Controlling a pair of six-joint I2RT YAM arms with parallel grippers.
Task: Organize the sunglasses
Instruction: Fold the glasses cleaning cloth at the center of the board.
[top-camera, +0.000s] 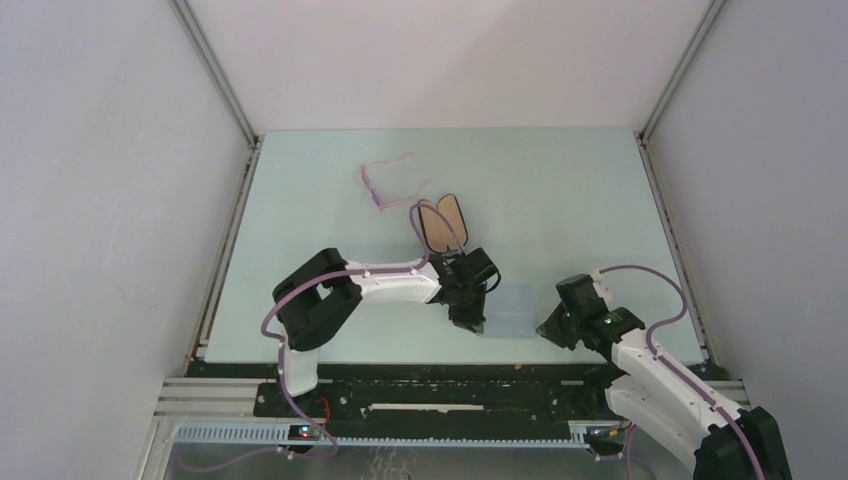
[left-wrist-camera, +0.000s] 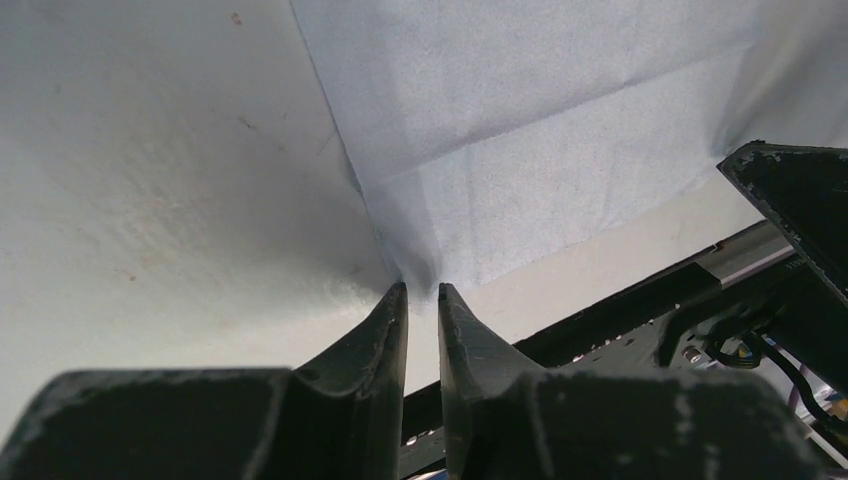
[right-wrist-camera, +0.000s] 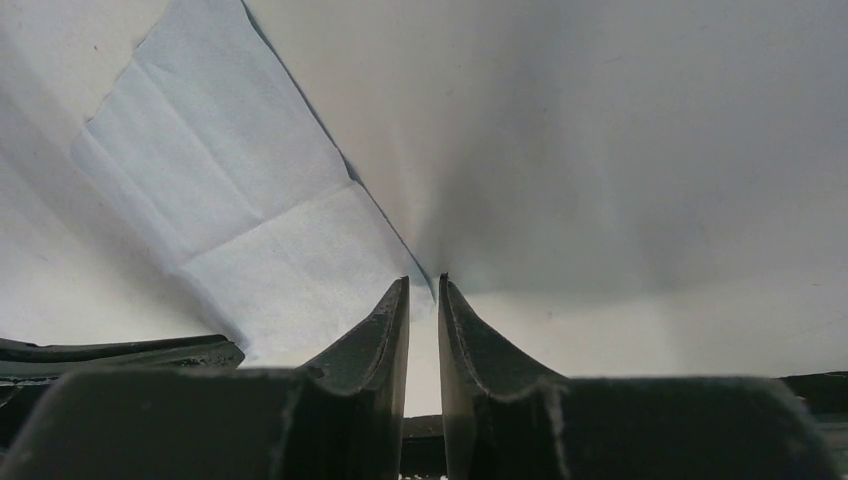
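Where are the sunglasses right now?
In the top view, the sunglasses lie on the table, far side, left of centre. They sit just beyond and left of the open case, untouched.

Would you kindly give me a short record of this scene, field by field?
glasses: thin translucent pink-purple sunglasses, far side, untouched
case: black oblong case with tan lining, open, beside them
cloth: small blue-grey cloth, near edge, between both hands
left hand: shut on the cloth's edge
right hand: nearly shut at its corner; grip unclear
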